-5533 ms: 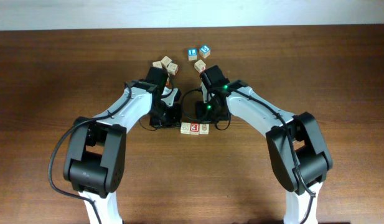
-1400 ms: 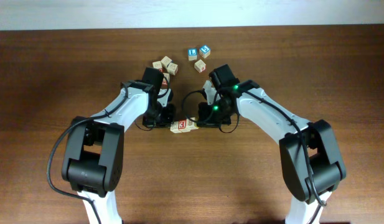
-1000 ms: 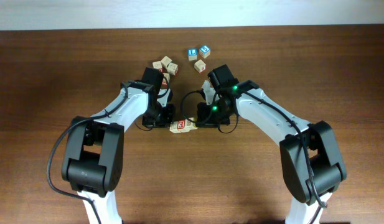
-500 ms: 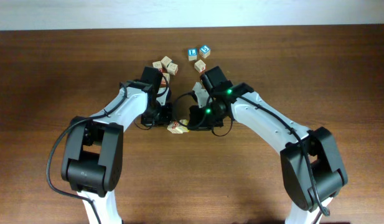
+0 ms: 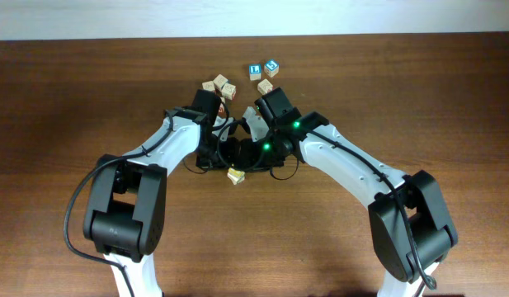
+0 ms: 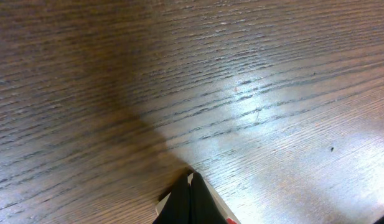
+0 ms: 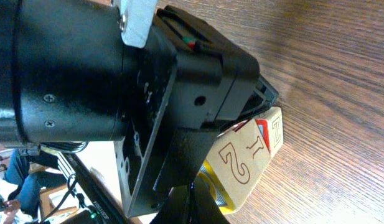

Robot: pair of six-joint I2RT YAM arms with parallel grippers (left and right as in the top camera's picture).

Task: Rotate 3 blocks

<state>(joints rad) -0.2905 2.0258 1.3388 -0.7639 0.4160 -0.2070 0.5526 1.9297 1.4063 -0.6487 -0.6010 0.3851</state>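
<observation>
Left pincer [image 6: 189, 198]: tips together, clamped on nothing. Its cam shows bare bench [image 6: 179, 74] ahead, plus a sliver of pale edge w/ red just right of the tips. Prob. a block, but too little shows to be sure. Overhead it sits low, nose almost meeting the right pincer.

Blocks [image 7: 248, 155]: bunched between the two pincers, touching each other. Right wrist cam shows tan faces w/ brown marks and a red patch on the far one, pressed against the left pincer's black body. Yellow block [image 7: 218, 186] is lowest in that view, just beside the right tips. Overhead only one pale block [image 5: 235, 175] peeks out on the near side of both pincers; the rest is hidden.

Right pincer [image 7: 193, 206]: tips together too, w/ no block seen between them. Looks like a nudge w/ the closed tip, not a grip.

Step, my read: the rotation, w/ both closed pincers working the bunch from opposite sides to turn it. How far round it is, can't tell.

Next depends on that: if the turn is done, the left pincer backs away; if not, a small, slow push. Keep right tips flat on block faces, not corners, so blocks don't scatter. Arms are v. close, so collision is a risk. Stay off the spare cubes [image 5: 219, 85] and blue cubes [image 5: 254, 70] beyond the pincers.
</observation>
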